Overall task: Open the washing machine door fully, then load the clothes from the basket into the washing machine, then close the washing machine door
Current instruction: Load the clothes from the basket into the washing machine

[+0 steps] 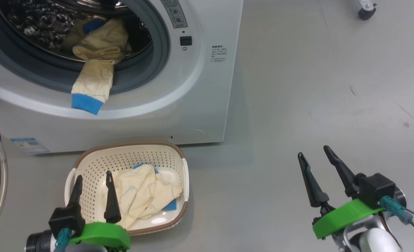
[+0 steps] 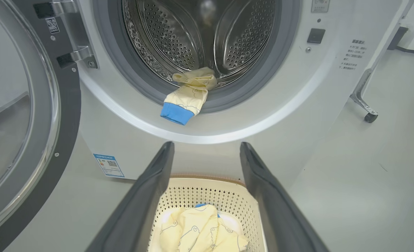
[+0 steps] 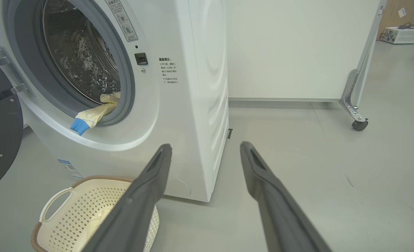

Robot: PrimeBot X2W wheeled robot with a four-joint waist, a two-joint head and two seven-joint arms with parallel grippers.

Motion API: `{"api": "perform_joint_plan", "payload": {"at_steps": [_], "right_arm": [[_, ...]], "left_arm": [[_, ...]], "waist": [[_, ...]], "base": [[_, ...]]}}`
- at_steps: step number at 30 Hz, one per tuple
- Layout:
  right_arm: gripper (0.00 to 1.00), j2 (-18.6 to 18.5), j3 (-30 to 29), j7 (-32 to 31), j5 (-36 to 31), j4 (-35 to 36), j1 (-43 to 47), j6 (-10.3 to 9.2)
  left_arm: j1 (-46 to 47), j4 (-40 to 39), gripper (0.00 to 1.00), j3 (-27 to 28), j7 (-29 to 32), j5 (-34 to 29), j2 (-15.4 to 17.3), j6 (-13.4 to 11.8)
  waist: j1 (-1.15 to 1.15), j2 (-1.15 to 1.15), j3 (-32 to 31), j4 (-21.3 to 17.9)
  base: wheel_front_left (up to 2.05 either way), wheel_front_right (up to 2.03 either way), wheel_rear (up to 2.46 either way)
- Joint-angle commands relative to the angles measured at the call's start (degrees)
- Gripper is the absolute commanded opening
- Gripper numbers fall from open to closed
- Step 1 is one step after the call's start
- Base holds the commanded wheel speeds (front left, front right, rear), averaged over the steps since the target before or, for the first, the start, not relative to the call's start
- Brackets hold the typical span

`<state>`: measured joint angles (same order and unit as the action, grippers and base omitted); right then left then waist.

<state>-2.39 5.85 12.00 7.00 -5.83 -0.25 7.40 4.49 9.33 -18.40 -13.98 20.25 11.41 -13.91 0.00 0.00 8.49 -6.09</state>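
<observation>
Left gripper (image 1: 93, 174): jaws wide apart, nothing held. The basket (image 1: 130, 154) sits directly under and just ahead of its fingers. The clothes (image 1: 140, 192) lie bunched in the basket, below the gripper and mostly toward its right finger. Whether a fingertip touches the fabric cannot be told.

Edges around the left gripper:
- Ahead, past the basket's far brown rim, is the washing machine (image 1: 200, 105). Its white front is near that rim, with no floor showing between them.
- To the left, the washing machine door (image 2: 67, 115) is swung wide open, its black rim and glass close beside the gripper.
- Ahead and above is the drum (image 2: 179, 42) mouth, ringed by the grey gasket (image 1: 151, 70).
- One cream garment (image 1: 95, 80) is draped over the gasket lip, partly inside the drum. Its blue cuff hangs outside against the white front ring.
- A blue label sticker (image 2: 109, 165) sits low on the front, ahead and to the left.

Right gripper (image 1: 312, 150): jaws also wide apart, empty and touching nothing. It hangs over bare grey floor (image 1: 298, 87), well apart from the basket on its left. The washer's right front corner edge stands ahead and to its left.

Open room: there is clear floor between the two grippers and ahead-right of the right gripper. It runs out to a white wheeled panel (image 3: 280, 52) and its caster (image 3: 359, 125), far ahead on the right.
</observation>
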Motion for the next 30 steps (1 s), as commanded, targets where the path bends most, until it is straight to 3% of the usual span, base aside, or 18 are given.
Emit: {"api": "perform_joint_plan", "payload": {"at_steps": [1,8,19,30], "right_arm": [[1.0,-0.49,1.33,0.25,0.64,1.99,-1.43,0.09],[1.0,-0.49,2.04,0.93,1.97,1.63,-3.85,0.09],[1.0,-0.49,4.2,2.59,5.15,-0.46,-9.16,0.09],[1.0,-0.49,5.76,2.97,9.03,-0.74,-12.44,0.09]], "left_arm": [[3.07,-1.07,1.0,2.35,0.45,0.62,0.9,-1.69],[10.21,3.49,1.0,3.79,3.11,2.34,2.56,0.16],[27.09,18.83,1.0,3.63,8.03,1.38,6.77,3.53],[39.8,31.47,1.0,2.81,8.32,-2.42,11.49,3.07]], "waist": [[0.0,0.0,0.62,-0.14],[0.0,0.0,5.1,-1.53],[0.0,0.0,13.16,-6.34],[0.0,0.0,19.22,-12.2]], "base": [[0.0,0.0,0.0],[0.0,0.0,0.0],[0.0,0.0,0.0],[0.0,0.0,0.0]]}}
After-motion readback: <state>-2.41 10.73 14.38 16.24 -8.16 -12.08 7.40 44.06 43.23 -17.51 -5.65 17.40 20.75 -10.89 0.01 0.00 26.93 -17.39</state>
